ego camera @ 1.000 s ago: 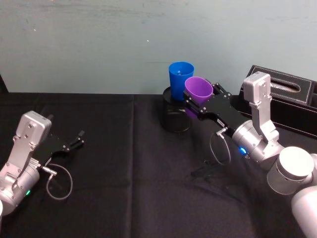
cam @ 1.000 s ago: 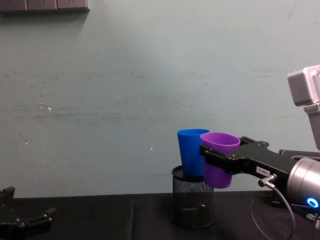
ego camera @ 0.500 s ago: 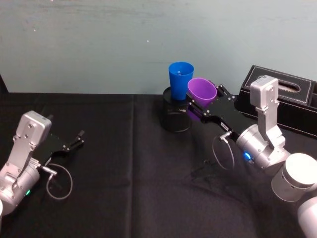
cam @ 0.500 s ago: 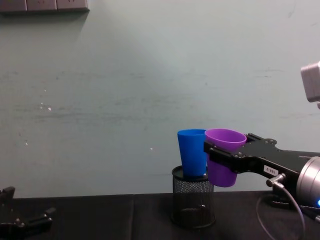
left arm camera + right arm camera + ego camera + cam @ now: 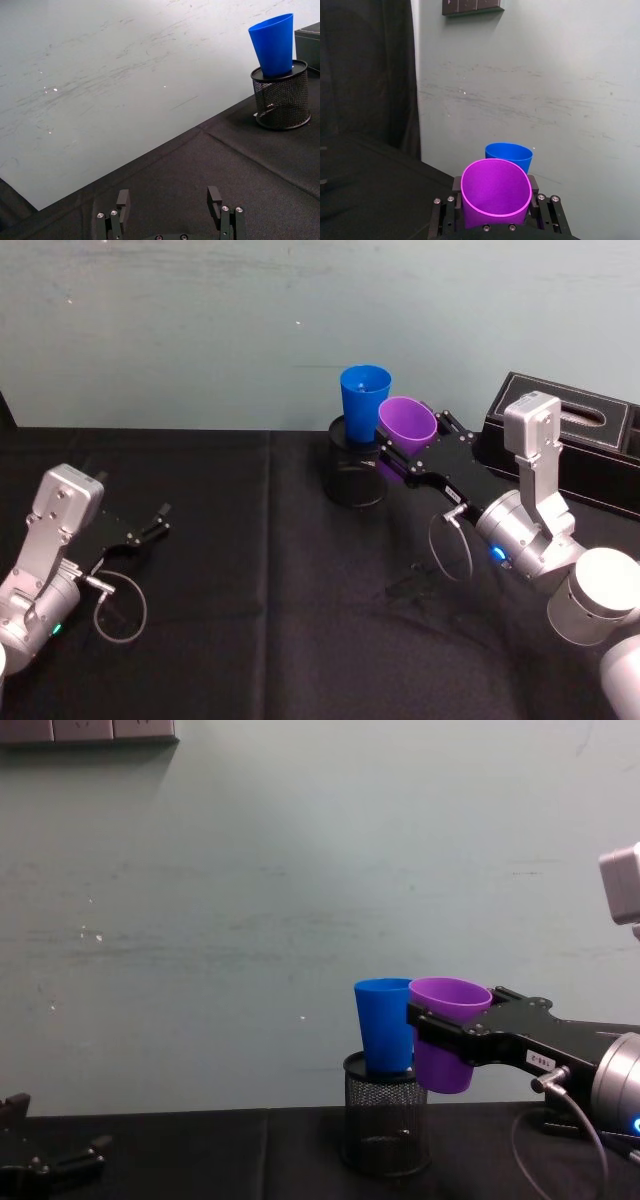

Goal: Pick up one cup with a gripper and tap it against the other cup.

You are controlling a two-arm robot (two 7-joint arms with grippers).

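A black table (image 5: 250, 570) lay below. The right gripper (image 5: 446, 1032) reached far across it, jaws clamped on a cup. The left gripper (image 5: 167, 199) rested low, jaws wide apart and empty. A mesh pen holder (image 5: 356, 480) carried the blue cup (image 5: 364, 395). The purple cup (image 5: 406, 423) hung seemingly touching it; it looked light, stiff and slippery, best gripped mid-wall.

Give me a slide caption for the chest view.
Right gripper holds the purple cup beside the blue cup, which stands atop a mesh holder.
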